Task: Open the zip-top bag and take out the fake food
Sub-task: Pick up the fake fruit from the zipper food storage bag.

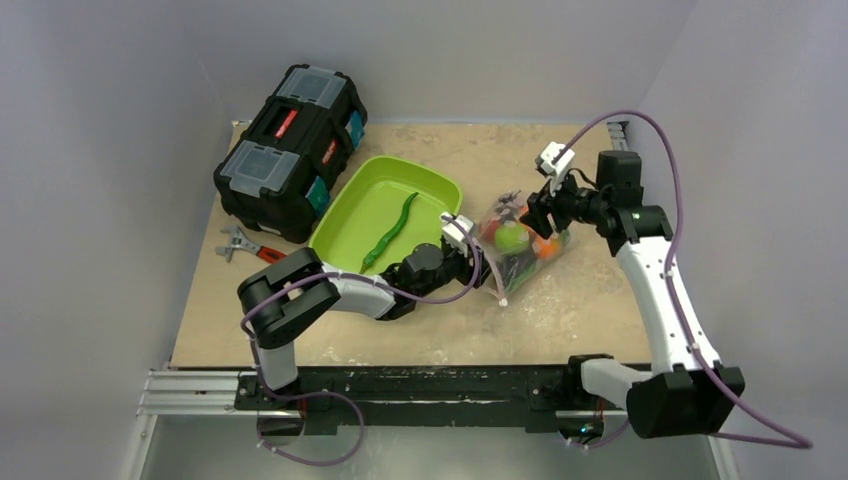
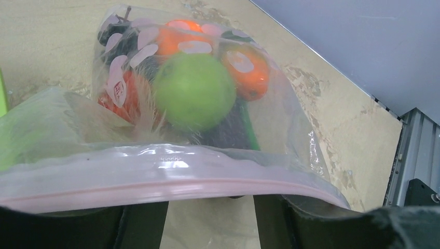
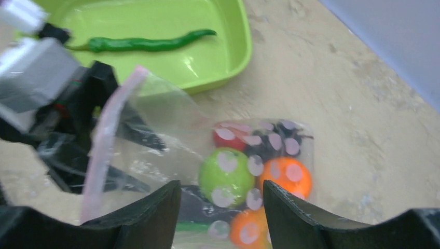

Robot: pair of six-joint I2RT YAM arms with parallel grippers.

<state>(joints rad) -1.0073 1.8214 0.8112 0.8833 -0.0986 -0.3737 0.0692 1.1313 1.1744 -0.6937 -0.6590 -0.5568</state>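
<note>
The clear zip-top bag (image 1: 522,262) lies right of the lime-green tray (image 1: 345,215). Its pink zip strip (image 2: 171,181) drapes across the tips of my left gripper (image 2: 210,207), whose jaws stand apart with bare table showing between them. Through the plastic show a lime-green ball (image 2: 194,91), orange fruit (image 3: 286,175), a red piece (image 3: 228,139) and dark pieces of fake food. My right gripper (image 3: 222,192) hovers open over the bag's closed end, nothing between its fingers. A long green pod (image 1: 392,232) lies in the tray.
A black toolbox (image 1: 290,150) stands at the back left, with a red-handled wrench (image 1: 245,247) in front of it. A metal rail (image 2: 415,150) runs along the table's front edge.
</note>
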